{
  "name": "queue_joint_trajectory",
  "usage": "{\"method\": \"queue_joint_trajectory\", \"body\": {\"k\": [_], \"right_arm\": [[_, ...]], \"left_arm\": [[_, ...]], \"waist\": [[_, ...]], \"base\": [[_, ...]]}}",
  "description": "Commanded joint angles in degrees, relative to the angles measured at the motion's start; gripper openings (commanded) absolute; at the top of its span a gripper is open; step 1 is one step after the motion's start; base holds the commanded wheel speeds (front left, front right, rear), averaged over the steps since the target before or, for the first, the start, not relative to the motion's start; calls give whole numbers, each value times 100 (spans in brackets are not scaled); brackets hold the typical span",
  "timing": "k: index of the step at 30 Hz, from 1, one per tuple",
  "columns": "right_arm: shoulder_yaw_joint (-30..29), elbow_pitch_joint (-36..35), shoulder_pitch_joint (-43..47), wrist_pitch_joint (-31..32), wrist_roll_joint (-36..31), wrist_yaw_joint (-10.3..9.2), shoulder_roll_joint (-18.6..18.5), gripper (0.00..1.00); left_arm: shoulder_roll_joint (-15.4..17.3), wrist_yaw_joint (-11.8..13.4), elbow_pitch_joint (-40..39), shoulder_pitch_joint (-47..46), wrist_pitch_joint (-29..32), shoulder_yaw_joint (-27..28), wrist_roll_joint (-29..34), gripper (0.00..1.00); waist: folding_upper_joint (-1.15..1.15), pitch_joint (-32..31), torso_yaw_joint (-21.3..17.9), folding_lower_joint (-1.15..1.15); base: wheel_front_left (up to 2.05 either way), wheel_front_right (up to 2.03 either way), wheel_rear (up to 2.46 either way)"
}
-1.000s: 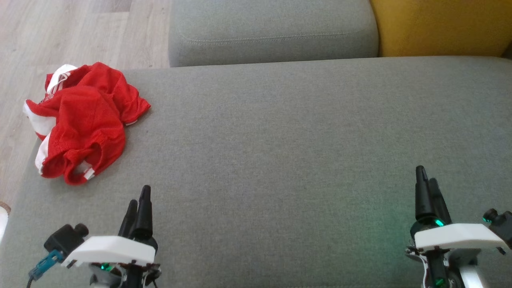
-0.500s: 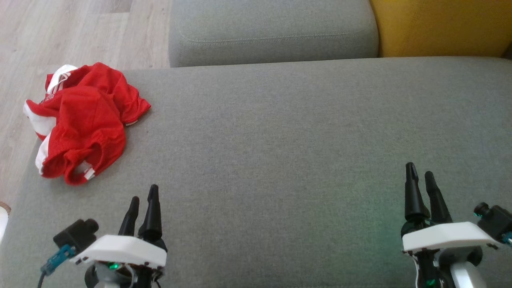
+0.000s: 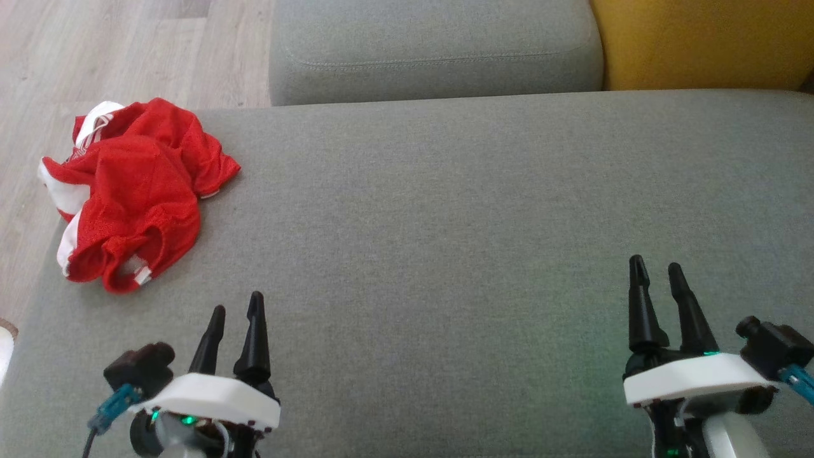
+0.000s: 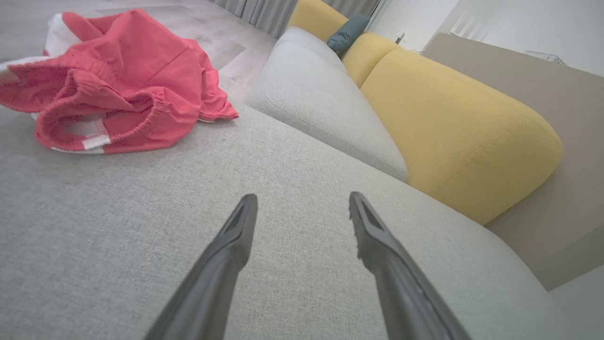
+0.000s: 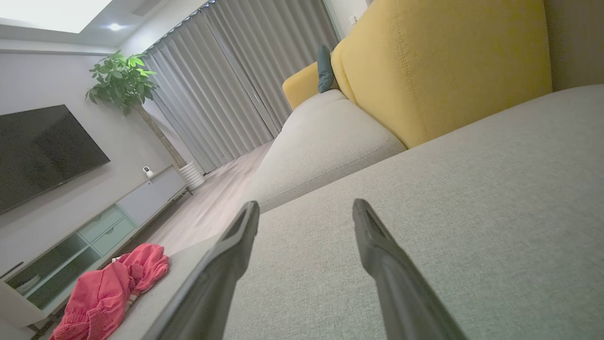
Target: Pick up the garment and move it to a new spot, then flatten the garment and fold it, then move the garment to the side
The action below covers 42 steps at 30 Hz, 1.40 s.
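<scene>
Red garment (image 3: 130, 191), crumpled in a loose heap at the far left corner of a wide grey seat cushion (image 3: 445, 210) and reaching the cushion's left edge. Thin, finely meshed red cloth with white side panels, white stripes at the far end and a gathered elastic hem curling open on the near side around a small white tab. Untouched, clear of both grippers.

Seat cushion flat and broad, covered in coarse woven grey fabric. Beyond it a second grey cushion (image 3: 432, 51), plump, with rounded corners and a stitched seam near its front edge. At the far right a mustard-yellow cushion (image 3: 699, 38), smooth and bulging. Pale wood-plank floor (image 3: 127, 44) at the far left.

At the near left, the left gripper (image 3: 237, 301), over the grey fabric, near the garment but apart from it. Two long, dark, tapering fingers (image 3: 254, 337) spread wide, holding nothing. White angular housing at the base.

At the near right, the right gripper (image 3: 655, 263), well apart from the garment. Same slim black fingers, likewise spread wide, nothing between them.

Farther off in the right wrist view: a flat dark television (image 5: 42, 151), a leafy green plant (image 5: 122, 80) and long grey pleated curtains (image 5: 236, 85).
</scene>
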Motion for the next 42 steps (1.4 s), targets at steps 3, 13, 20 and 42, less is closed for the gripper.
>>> {"method": "queue_joint_trajectory", "body": {"k": [3,13,20,42], "right_arm": [[153,-237,-258,-132,-368,33,-42,100],[171,-128,-302,-318,-1178,37,-46,100],[192,-35,-347,-436,-1659,40,-49,100],[241,129,-453,-694,-2715,45,-55,100]], "left_arm": [[78,55,-258,-236,-124,75,351,100],[86,155,-333,-257,-308,-59,1055,100],[92,212,-368,-261,-425,-123,1487,100],[104,347,-355,-290,-681,-171,2332,100]], "waist": [[0,2,5,0],[0,9,29,0],[0,7,35,0],[0,40,70,0]], "base": [[0,0,0],[0,0,0],[0,0,0],[0,0,0]]}}
